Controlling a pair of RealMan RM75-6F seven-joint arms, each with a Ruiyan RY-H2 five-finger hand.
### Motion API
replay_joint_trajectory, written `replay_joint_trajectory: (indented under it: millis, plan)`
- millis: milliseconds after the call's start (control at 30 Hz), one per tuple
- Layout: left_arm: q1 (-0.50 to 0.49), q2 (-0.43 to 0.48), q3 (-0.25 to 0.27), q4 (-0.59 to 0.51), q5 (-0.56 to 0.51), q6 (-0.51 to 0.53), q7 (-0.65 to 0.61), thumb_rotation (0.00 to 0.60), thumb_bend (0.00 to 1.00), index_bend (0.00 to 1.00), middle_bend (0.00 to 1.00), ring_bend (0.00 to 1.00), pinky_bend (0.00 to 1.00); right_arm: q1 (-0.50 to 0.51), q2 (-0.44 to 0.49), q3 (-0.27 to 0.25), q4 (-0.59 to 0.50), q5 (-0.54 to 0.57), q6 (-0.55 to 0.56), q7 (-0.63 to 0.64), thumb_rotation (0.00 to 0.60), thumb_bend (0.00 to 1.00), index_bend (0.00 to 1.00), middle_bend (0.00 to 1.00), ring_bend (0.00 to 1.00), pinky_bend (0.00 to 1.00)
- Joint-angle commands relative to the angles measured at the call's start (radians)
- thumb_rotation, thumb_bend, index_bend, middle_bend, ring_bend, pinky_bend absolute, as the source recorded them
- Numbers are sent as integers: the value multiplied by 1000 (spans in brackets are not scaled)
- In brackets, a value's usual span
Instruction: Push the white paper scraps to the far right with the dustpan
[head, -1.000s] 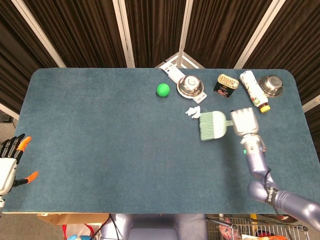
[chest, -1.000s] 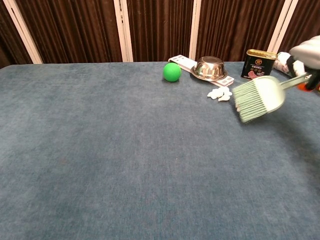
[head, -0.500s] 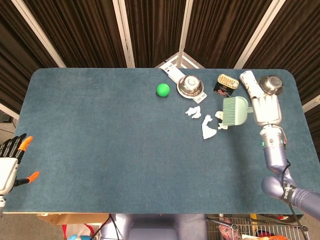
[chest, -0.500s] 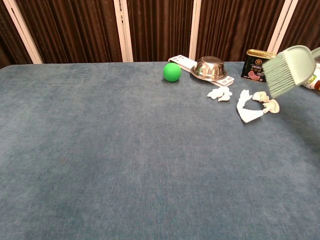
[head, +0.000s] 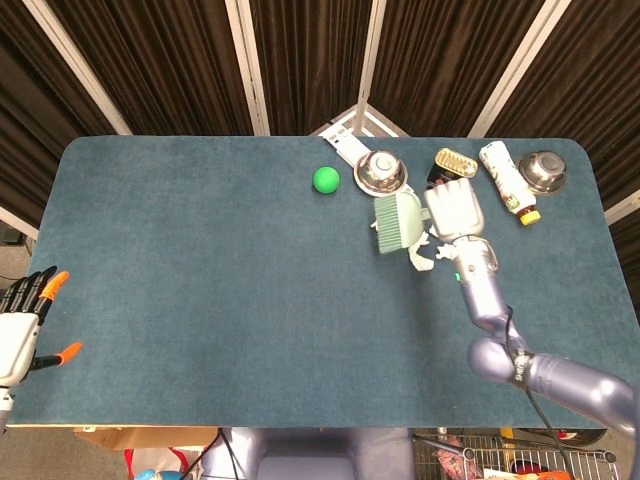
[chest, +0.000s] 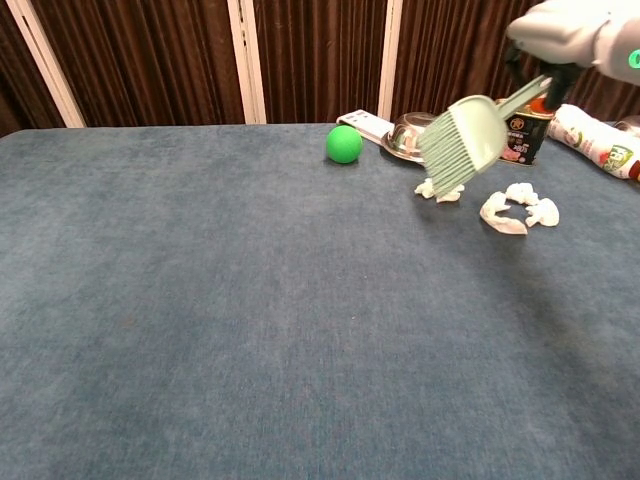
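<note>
My right hand grips the handle of the pale green dustpan and holds it off the table. In the chest view the dustpan hangs tilted, its toothed edge just above a small clump of white paper scraps. The right hand shows at the top right of that view. A larger group of white scraps lies to the right of the dustpan, also seen in the head view as scraps below the dustpan. My left hand is held open, raised, at the table's near left edge.
A green ball and a steel bowl stand behind the scraps. A tin can, a lying bottle and a second steel bowl line the far right. A white flat device lies beside the bowl.
The right hand swung the dustpan off the scraps toward the far right, uncovering them, then carried it back left, raised, over the small clump by the bowl. The left hand stayed put.
</note>
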Motion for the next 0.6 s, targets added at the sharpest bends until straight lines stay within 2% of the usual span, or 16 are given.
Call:
replay_joint_trajectory:
  millis: [33, 367, 600]
  plan:
    - [-1, 7, -2, -4, -15, -11, -11, 600, 0, 0, 0, 0, 0, 41, -49, -6, 56, 30, -50, -14, 600, 606, 802, 958, 1000, 947]
    - [0, 20, 1, -13, -25, -20, -25, 600, 0, 0, 0, 0, 0, 85, -150, -54, 181, 89, -109, -20, 600, 607, 813, 958, 1000, 947]
    - [3, 20, 2, -16, -27, -17, -23, 600, 0, 0, 0, 0, 0, 88, -164, -107, 253, 88, -93, -64, 600, 607, 813, 958, 1000, 947]
